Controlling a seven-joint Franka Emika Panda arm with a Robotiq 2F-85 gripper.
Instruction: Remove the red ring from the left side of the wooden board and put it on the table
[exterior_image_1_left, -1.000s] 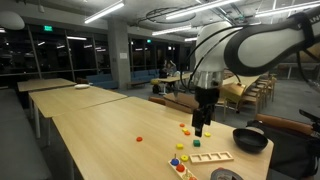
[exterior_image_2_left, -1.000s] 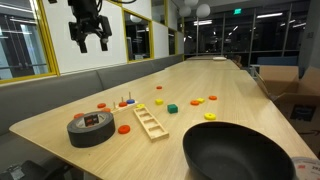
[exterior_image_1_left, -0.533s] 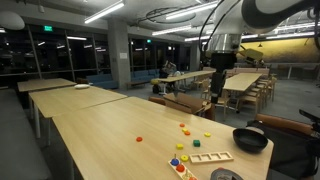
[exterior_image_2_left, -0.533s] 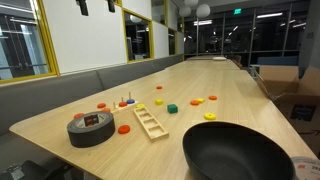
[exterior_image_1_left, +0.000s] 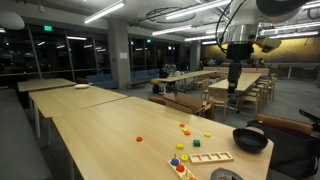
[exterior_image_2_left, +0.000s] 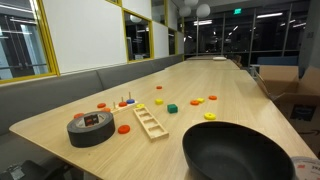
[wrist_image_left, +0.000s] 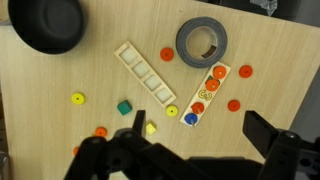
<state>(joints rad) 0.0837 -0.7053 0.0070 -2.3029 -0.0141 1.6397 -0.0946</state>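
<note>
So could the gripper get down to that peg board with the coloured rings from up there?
Probably yes. The open gripper hangs high above the table, and nothing covers the peg board; the tape roll sits just beside it.

1. Long pale wood-grain table (exterior_image_2_left: 215, 85): smooth top with a light satin sheen under the ceiling lights.
2. Large black round bowl (exterior_image_2_left: 236, 155): dark, mostly matt surface; material cannot be told.
3. Grey roll of duct tape (exterior_image_2_left: 90, 129): dull, slightly sheened band.
4. Pale wooden tray with square compartments (exterior_image_2_left: 149, 121): bare-looking wood, matt.
5. Narrow pale wooden board (wrist_image_left: 208, 93): matt, light wood like the tray.
6. Small red, orange and yellow rings (wrist_image_left: 167, 55): smooth, plastic-looking, evenly coloured.
7. Small green cube (wrist_image_left: 124, 107): matt; wood or plastic cannot be told.
</note>
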